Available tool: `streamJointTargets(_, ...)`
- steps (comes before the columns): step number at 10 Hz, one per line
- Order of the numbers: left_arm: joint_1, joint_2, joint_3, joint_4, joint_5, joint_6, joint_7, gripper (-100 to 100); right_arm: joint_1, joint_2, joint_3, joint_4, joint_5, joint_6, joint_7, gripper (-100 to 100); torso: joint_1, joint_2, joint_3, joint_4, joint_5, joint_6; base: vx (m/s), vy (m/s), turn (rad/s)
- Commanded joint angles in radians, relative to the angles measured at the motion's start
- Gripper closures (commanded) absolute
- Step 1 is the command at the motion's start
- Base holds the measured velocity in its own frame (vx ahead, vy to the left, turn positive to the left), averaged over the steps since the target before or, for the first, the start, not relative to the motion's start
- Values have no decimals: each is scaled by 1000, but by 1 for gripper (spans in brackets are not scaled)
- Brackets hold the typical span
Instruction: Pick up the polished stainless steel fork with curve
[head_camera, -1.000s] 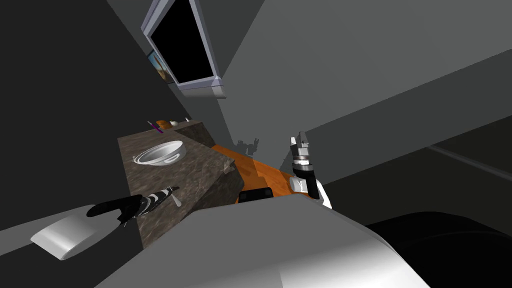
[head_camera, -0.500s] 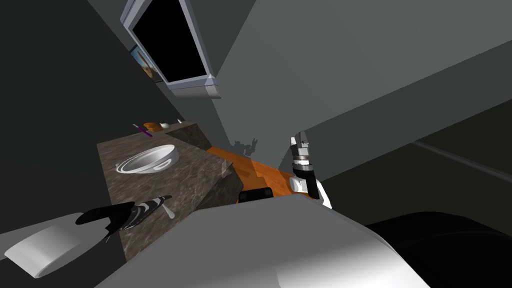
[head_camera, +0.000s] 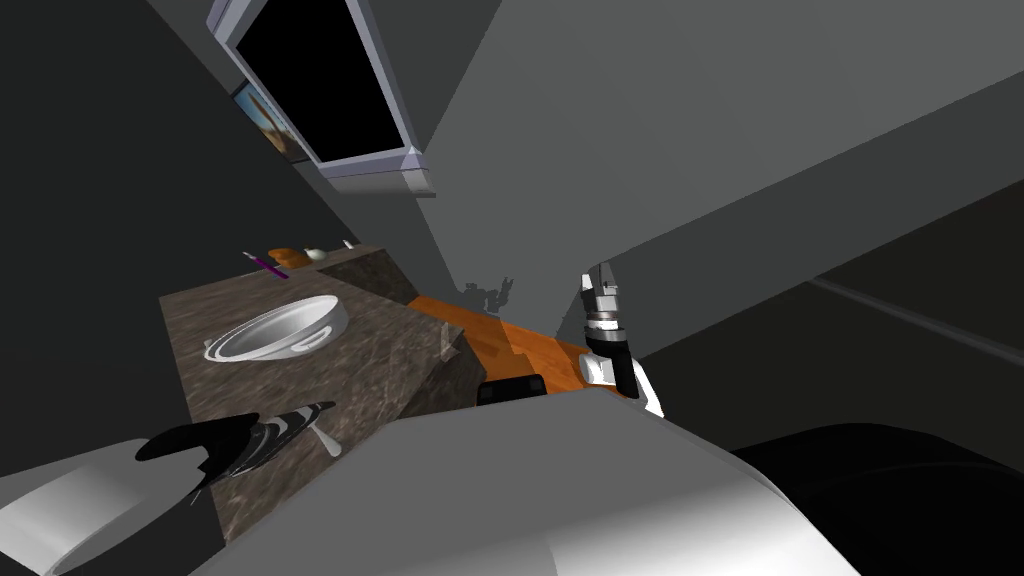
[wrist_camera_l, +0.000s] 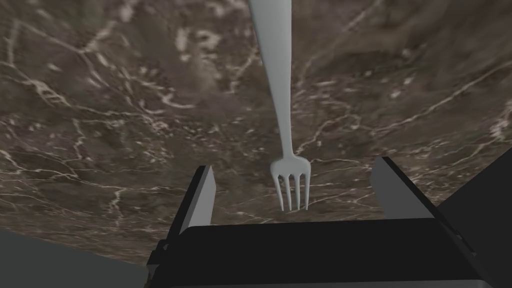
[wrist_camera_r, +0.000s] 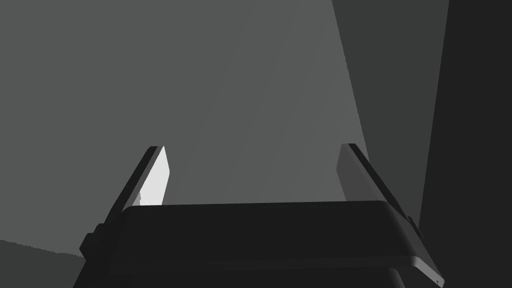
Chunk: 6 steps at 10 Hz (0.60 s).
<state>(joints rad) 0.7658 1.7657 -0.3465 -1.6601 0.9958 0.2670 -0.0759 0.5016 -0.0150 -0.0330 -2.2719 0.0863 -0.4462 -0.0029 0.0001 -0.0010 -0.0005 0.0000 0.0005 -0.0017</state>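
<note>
head view / step: pre-grasp approach judged in hand, fork not yet gripped.
head view / fork (head_camera: 328, 443): seen lower left of frame, lying on dark marbled counter (head_camera: 380, 350) near its front edge, just beside left gripper (head_camera: 305, 415).
head view / right gripper (head_camera: 600, 285): held up right of centre, well apart from counter.
head view / count: one fork, one white bowl (head_camera: 275, 330), two grippers. Four small items are seen at counter's far end, too small to be named.
left wrist view / left gripper (wrist_camera_l: 295, 165): fingers spread, nothing held. Fork tines lie between them, pointing at gripper body, handle running away.
left wrist view / next move: descent needed until blades straddle fork, then closure across neck. Thin flat piece on hard surface, slip judged possible.
right wrist view / right gripper (wrist_camera_r: 250, 146): fingers apart, empty.
</note>
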Motion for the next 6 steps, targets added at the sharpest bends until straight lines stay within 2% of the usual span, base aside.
streamJointTargets(1, -3, -36, -6, 18, -23, -1, -5, -100, 0, 0, 0, 0, 0, 0, 0, 0, 0, 0, 0, 0, 0, 0, 32, 12, -58)
streamJointTargets(3, -8, -77, -14, 40, -47, -2, -11, -100, 0, 0, 0, 0, 0, 0, 0, 0, 0, 1, 0, 0, 0, 0, 5, 2, -32)
streamJointTargets(4, -16, -69, -19, 37, -34, -1, -18, -100, 0, 0, 0, 0, 0, 0, 0, 0, 0, 1, 0, 0, 0, 0, 0, 0, 0)
streamJointTargets(5, -18, -72, -20, 39, -35, 0, -20, 100, 0, 0, 0, 0, 0, 0, 0, 0, -1, 1, 1, 0, 0, 0, 0, 0, 0)
streamJointTargets(6, -18, -72, -20, 39, -35, 0, -20, 100, 0, 0, 0, 0, 0, 0, 0, 0, -1, 1, 1, 0, 0, 0, 0, 0, 0)
